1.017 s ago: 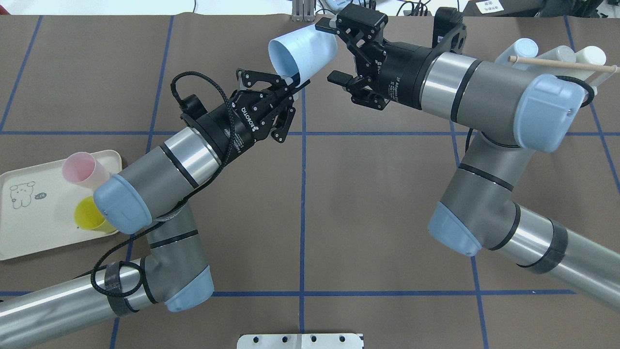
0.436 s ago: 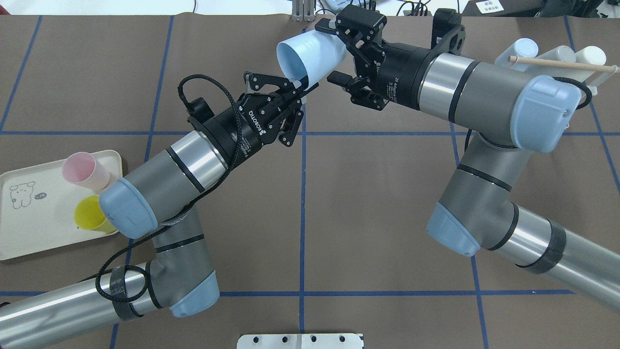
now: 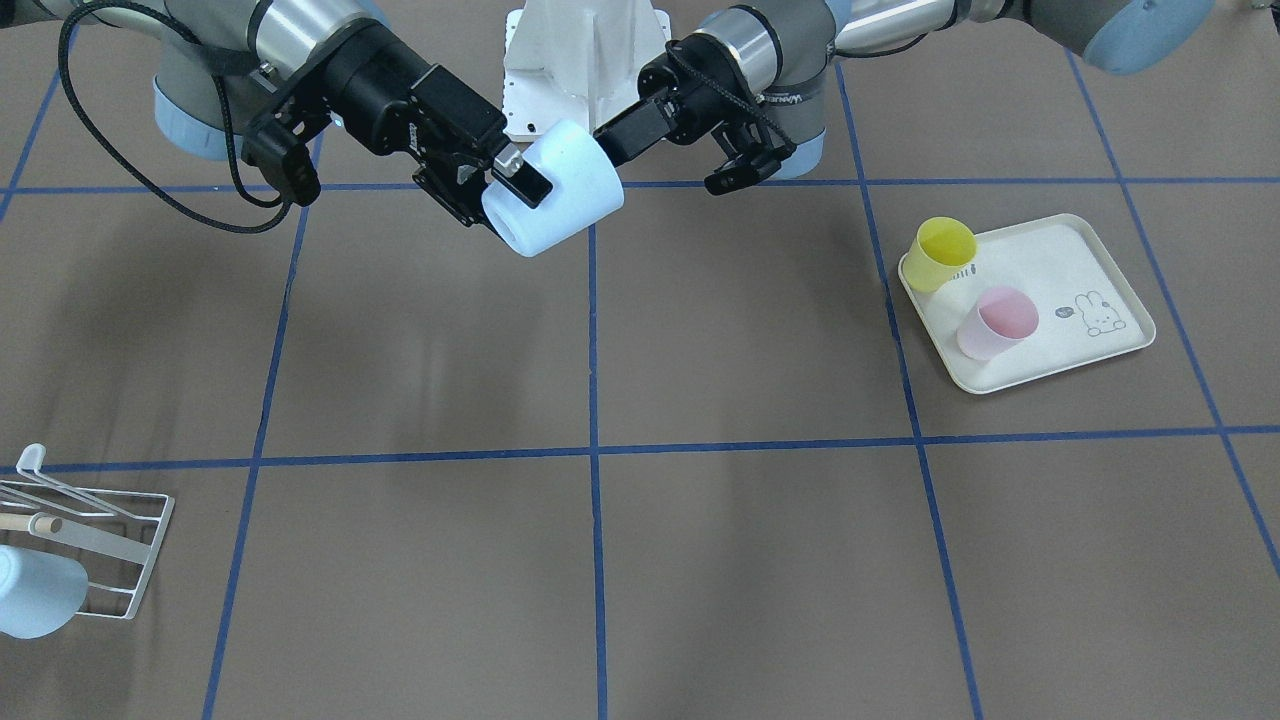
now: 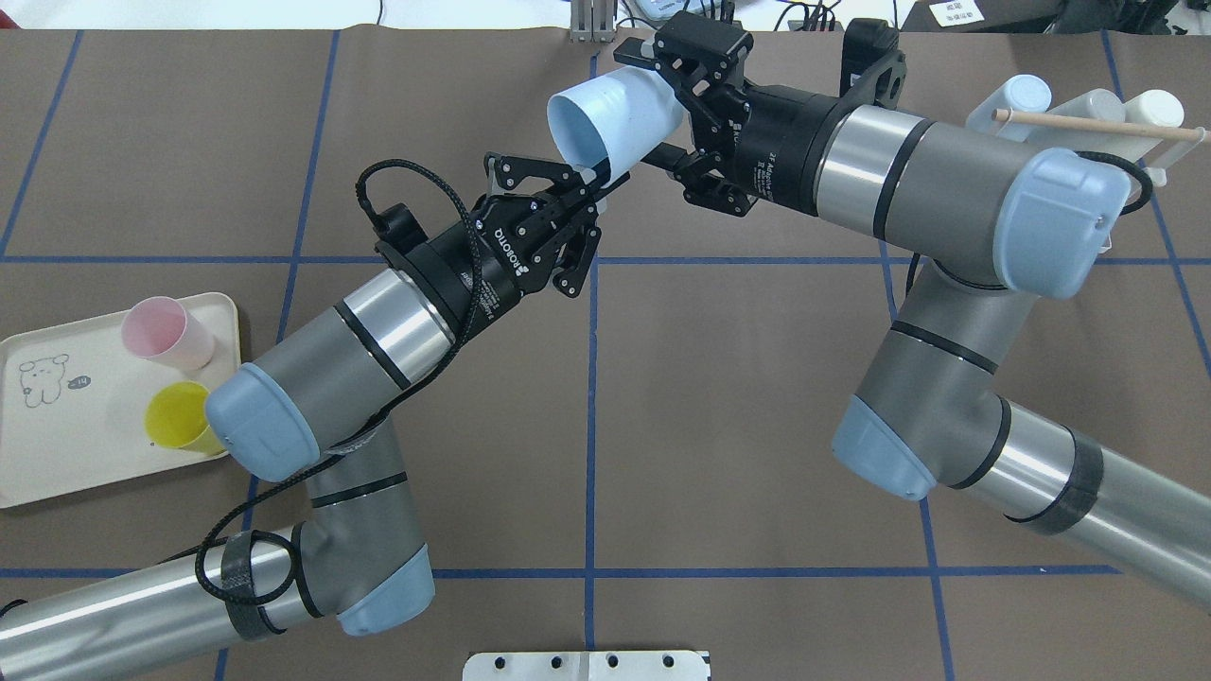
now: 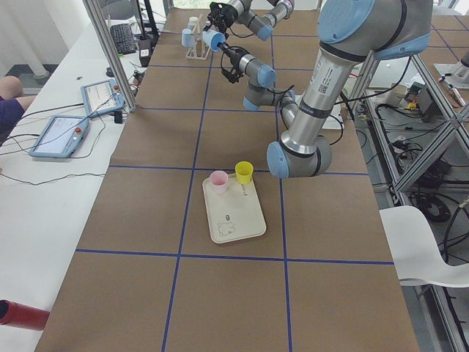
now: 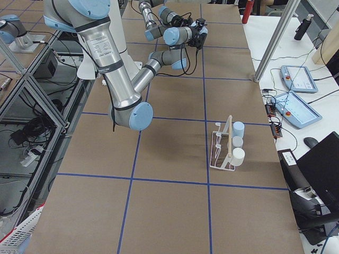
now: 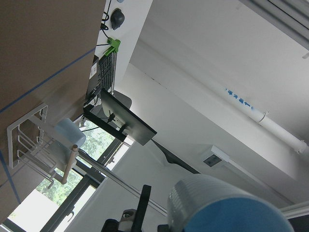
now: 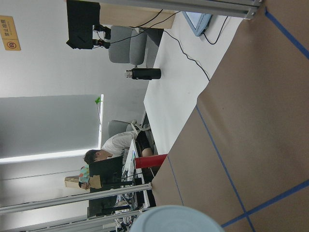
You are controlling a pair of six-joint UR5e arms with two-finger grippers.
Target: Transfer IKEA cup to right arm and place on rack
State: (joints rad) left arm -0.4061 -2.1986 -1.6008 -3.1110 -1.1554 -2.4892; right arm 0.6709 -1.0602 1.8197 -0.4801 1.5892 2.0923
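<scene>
The IKEA cup (image 4: 610, 118) is light blue and hangs tilted above the far middle of the table, its mouth facing my left arm. My left gripper (image 4: 598, 180) is shut on the cup's rim, also visible in the front view (image 3: 612, 135). My right gripper (image 4: 645, 106) is open, with one finger on each side of the cup's base end; I cannot tell whether its pads touch the cup (image 3: 555, 190). The white wire rack (image 4: 1088, 118) with its wooden dowel stands at the far right, behind my right elbow, and is also seen in the front view (image 3: 95, 545).
Light blue and white cups hang on the rack (image 6: 225, 151). A cream rabbit-print tray (image 4: 57, 454) at the left edge holds a pink cup (image 4: 166, 331) and a yellow cup (image 4: 175, 416). A person sits beyond the table in the right wrist view.
My left arm has carried the cup to the right, so its base end now sits between the right gripper's fingers. The right arm has barely moved.
</scene>
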